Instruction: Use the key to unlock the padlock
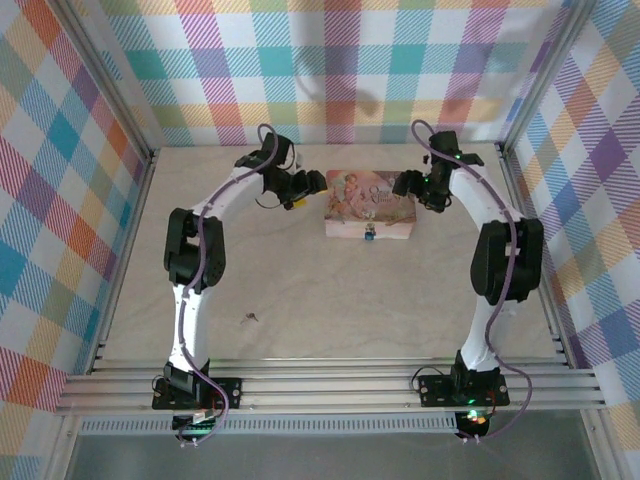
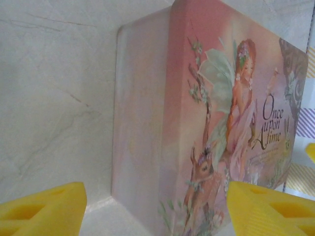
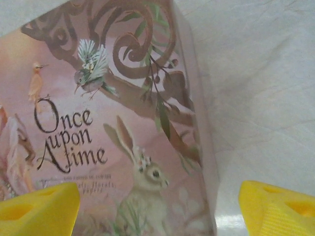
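The tiny blue padlock (image 1: 369, 234) hangs on the front face of the pink picture-printed box (image 1: 368, 215) at the back middle of the table. The small dark key (image 1: 249, 319) lies on the table well in front, nearer the left arm. My left gripper (image 1: 317, 187) is open at the box's left end; in the left wrist view its yellow pads (image 2: 42, 206) straddle the box's corner (image 2: 142, 113). My right gripper (image 1: 405, 184) is open at the right end, its pads (image 3: 278, 206) spread either side of the box's corner (image 3: 123, 123). Neither gripper holds anything.
The table (image 1: 320, 300) is a pale marbled surface walled by checked panels on three sides. An aluminium rail (image 1: 330, 385) carrying both arm bases runs along the near edge. The left arm's elbow (image 1: 188, 245) and the right arm's elbow (image 1: 508, 255) stand out to the sides.
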You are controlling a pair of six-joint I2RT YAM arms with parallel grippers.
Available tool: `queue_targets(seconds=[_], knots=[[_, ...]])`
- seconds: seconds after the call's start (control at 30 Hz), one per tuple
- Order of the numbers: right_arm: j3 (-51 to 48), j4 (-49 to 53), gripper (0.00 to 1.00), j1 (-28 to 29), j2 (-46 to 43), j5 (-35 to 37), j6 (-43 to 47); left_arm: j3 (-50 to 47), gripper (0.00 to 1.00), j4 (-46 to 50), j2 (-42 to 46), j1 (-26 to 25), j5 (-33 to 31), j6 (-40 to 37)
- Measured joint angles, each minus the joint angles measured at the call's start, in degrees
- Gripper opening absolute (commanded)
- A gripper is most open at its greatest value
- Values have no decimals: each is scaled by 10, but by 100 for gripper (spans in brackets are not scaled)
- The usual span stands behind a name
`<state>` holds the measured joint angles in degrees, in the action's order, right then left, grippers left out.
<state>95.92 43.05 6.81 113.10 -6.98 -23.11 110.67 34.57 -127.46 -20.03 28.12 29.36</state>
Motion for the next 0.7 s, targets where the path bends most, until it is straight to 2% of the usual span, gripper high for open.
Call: queue_targets(seconds=[0.13, 0.3, 0.5, 0.7], knots=[[35, 1, 82, 0, 56, -33, 3, 56, 71, 17, -47, -2, 16, 5], [52, 2, 76, -2, 82, -79, 12, 107, 67, 30, -92, -2, 32, 14], [52, 7, 75, 3, 83, -122, 17, 114, 63, 46, -100, -2, 36, 15], [61, 21, 74, 21, 90, -128, 30, 105, 59, 47, -96, 7, 26, 13]])
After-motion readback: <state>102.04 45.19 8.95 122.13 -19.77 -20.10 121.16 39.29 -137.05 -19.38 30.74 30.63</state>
